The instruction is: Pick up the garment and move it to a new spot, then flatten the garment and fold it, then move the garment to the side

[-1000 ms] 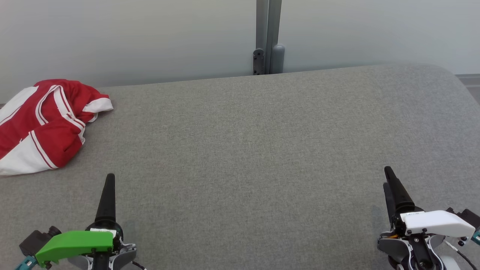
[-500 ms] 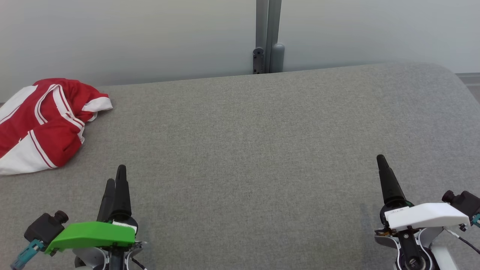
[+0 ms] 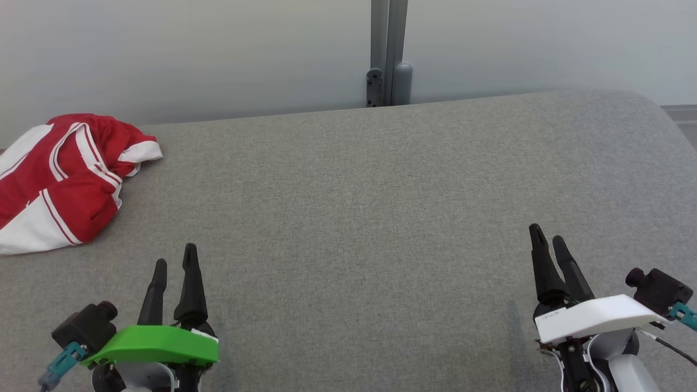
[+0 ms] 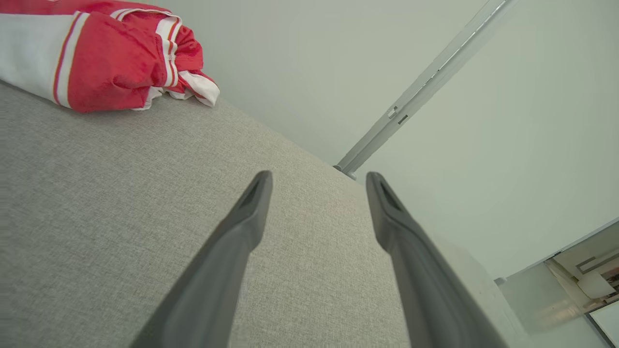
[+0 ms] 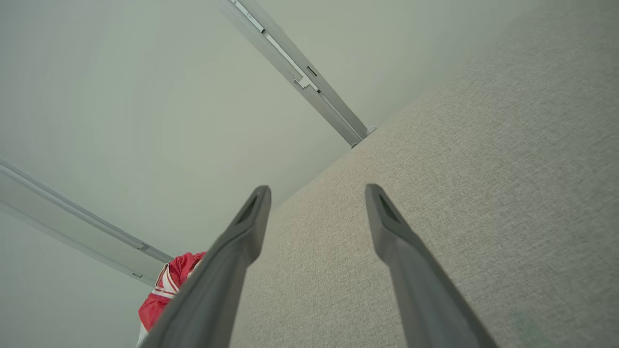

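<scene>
Status: left fingers (image 3: 189, 264) and right fingers (image 3: 539, 253) are both standing apart, holding nothing, hovering over the grey fabric-covered surface (image 3: 354, 207). The crumpled red-and-white striped garment (image 3: 60, 185) is lying ahead and well left of the left fingers, at the surface's far edge by the pale wall (image 3: 218, 54). Risk: a shallow pinch catching one layer, or a nudge shoving it off that edge. Between and ahead of both fingers, bare room is lying open.
</scene>
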